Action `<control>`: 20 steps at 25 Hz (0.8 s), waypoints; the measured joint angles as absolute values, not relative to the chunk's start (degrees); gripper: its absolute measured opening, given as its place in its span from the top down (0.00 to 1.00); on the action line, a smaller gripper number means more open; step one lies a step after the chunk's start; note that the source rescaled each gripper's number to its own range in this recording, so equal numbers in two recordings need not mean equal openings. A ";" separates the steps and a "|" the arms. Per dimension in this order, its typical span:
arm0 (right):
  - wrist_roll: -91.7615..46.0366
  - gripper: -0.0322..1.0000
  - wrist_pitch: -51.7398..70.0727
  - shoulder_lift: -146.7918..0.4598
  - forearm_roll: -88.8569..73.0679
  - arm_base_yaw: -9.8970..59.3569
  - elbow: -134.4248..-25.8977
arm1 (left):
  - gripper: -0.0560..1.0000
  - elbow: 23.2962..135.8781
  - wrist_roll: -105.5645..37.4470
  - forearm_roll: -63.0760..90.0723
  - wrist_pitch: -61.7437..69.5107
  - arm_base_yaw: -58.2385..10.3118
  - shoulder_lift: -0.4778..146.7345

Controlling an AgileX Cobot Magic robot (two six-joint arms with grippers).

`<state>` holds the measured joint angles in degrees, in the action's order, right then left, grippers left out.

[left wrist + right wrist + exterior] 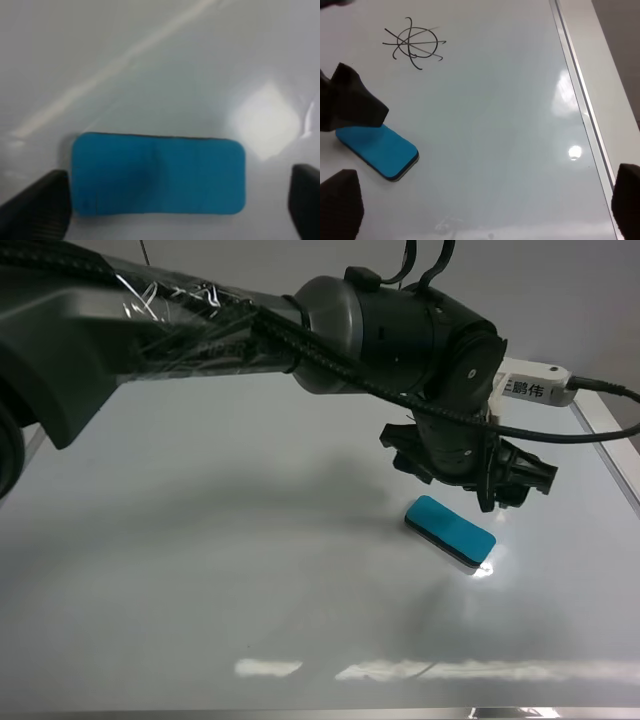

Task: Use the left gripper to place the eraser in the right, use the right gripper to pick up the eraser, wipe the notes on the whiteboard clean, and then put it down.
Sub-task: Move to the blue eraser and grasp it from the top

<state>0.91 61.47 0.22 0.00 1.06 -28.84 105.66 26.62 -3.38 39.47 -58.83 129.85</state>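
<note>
The teal-blue eraser [450, 530] lies flat on the whiteboard [200, 570], right of the middle. My left gripper [508, 485] reaches across from the left and hovers just above and beyond the eraser. In the left wrist view the eraser [157, 175] lies between my open left gripper [170, 212], whose fingers [35, 207] do not touch it. My right gripper [482, 212] is open and empty. The notes [414, 45] show beyond the eraser in the right wrist view. They are hidden in the exterior view.
The board's silver frame [580, 100] runs along the right side, with pale table beyond it. The thick left arm [200, 320] spans the upper part of the exterior view. Its dark claw [350, 102] stands over the eraser in the right wrist view.
</note>
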 joint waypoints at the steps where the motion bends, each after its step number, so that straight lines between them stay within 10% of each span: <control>1: 0.91 0.00 61.47 0.22 0.00 1.06 -28.84 | 0.06 105.66 24.88 -4.50 40.68 -58.83 129.85; 20: 0.91 0.00 61.47 0.22 0.00 1.06 -28.84 | 0.00 105.66 15.28 -15.74 56.68 -45.62 115.50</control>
